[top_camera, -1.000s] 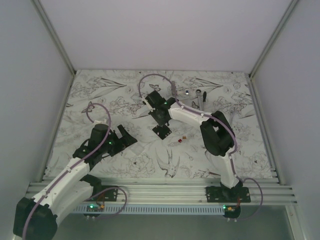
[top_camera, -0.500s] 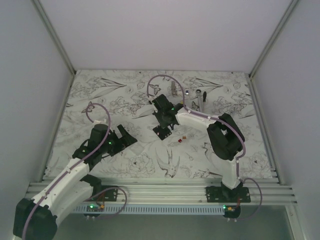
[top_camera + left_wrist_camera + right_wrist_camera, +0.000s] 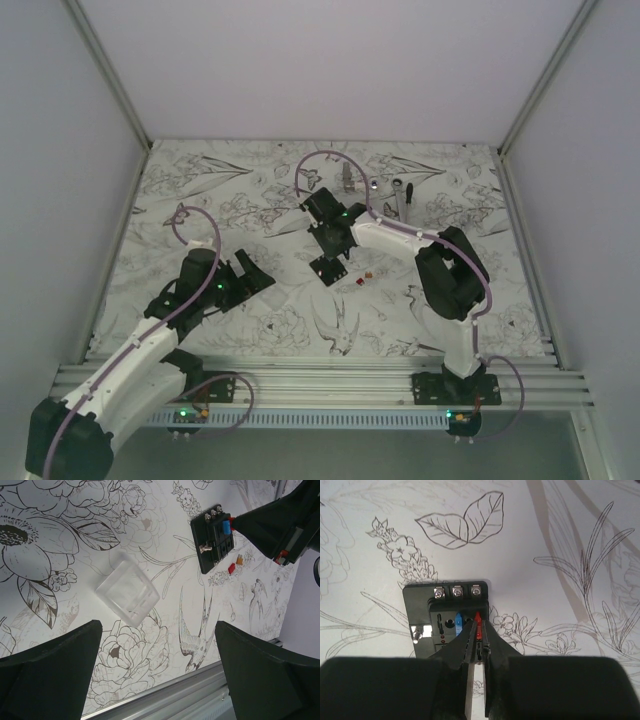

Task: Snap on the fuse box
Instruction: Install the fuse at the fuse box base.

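The fuse box [image 3: 328, 268] is a small black block lying flat on the flower-printed table [image 3: 250, 200], a blue and a red fuse standing in its top [image 3: 445, 615]. My right gripper [image 3: 331, 247] points straight down onto it. In the right wrist view its tips [image 3: 479, 628] stand a narrow gap apart on either side of the seated red fuse [image 3: 478, 618]. My left gripper [image 3: 252, 276] hangs wide open to the left of the box, holding nothing [image 3: 157, 625]. The left wrist view also shows the fuse box [image 3: 212, 541].
A clear plastic cover [image 3: 127, 596] lies on the table under the left gripper. Loose red [image 3: 357, 281] and orange [image 3: 370, 273] fuses sit just right of the box. A silver ratchet wrench [image 3: 400, 196] and small metal parts [image 3: 347, 178] lie at the back.
The right arm swung its elbow to the right and its gripper settled a little lower over the fuse box. Its jaws have parted slightly. The left arm has not moved.
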Available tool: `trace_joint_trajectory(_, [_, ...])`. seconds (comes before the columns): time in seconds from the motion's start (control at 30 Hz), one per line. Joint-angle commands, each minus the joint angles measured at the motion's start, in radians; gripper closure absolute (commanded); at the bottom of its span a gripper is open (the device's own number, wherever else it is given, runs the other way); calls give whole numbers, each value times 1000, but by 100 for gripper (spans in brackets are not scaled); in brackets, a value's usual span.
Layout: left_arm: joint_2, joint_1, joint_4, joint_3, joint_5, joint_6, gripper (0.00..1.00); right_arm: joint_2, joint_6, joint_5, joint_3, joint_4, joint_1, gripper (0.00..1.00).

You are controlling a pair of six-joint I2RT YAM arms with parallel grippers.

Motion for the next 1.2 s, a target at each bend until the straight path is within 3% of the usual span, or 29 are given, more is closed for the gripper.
trace_joint_trajectory(0.0, [-14, -5, 7, 17, 12, -5, 0, 12, 7, -17, 30, -114, 2, 83])
trace_joint_trajectory(0.3, [-19, -7, 7, 11, 9, -6, 0, -88, 18, -11, 49, -78, 2, 67])
trace_joint_trajectory(0.53, [-19, -7, 7, 10, 12, -3, 0, -236, 37, -1, -72, -41, -26, 56])
trace_joint_trajectory(1.17, [43, -31, 9, 43, 35, 13, 0, -285, 115, 45, -367, 29, -123, 56])
